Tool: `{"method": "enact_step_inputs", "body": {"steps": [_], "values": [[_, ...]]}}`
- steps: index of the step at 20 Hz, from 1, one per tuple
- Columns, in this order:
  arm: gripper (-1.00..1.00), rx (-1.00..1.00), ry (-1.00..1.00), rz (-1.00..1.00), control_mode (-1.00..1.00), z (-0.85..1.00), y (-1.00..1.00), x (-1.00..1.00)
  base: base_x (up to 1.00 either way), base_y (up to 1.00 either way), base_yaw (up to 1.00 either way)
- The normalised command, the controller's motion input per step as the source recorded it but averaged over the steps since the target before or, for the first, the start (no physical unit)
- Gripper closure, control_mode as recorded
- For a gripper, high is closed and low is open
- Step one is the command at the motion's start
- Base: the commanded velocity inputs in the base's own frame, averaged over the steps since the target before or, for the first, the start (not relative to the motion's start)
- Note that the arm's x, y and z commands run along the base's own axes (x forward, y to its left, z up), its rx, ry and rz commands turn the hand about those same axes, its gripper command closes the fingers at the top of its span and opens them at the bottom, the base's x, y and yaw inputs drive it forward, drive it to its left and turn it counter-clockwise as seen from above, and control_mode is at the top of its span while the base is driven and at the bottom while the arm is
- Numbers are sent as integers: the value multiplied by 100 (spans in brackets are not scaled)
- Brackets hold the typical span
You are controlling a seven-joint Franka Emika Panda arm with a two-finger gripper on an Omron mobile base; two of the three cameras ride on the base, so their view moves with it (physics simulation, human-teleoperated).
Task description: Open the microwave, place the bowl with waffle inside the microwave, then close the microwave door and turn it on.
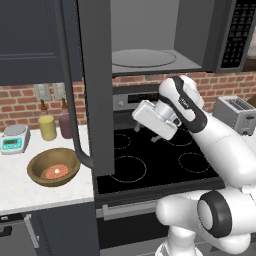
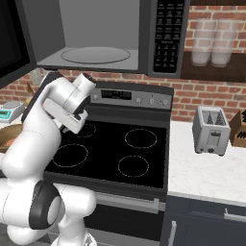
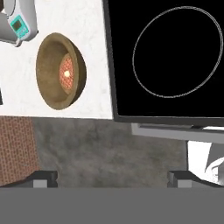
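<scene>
Arm links: glossy white rounded shells [image 1: 227,137], thick and tube-like.
Joints: dark grey to black bands and round caps [image 1: 216,214] between the white links.
Hand: white boxy block [image 1: 154,119].
Gripper [image 3: 113,177]: two small dark grey squared fingertips [image 3: 43,177].

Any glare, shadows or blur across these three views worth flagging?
Left base view: flat even light, soft blur, microwave door edge-on blocking the middle. Right base view: no glare on the stovetop, arm hides most of the bowl. Hand view: bowl looks stretched oval, waffle sharp, no cast shadows.
</scene>
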Motion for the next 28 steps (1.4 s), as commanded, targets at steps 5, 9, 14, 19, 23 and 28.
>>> {"method": "enact_step_inputs", "body": {"steps": [5, 9, 14, 19, 23, 28], "values": [[-100, 1, -11, 5, -100, -36, 45, 0, 0, 0, 0], [-100, 0, -15, 0, -100, -14, 59, 3, 0, 0, 0], [-100, 0, -3, 0, -100, 0, 58, 20, 0, 0, 0], [-100, 0, 0, 0, -100, -27, 45, 54, 0, 0, 0], [-100, 0, 0, 0, -100, -41, 37, 70, 0, 0, 0], [-100, 0, 0, 0, -100, -30, 34, 52, 0, 0, 0]]}}
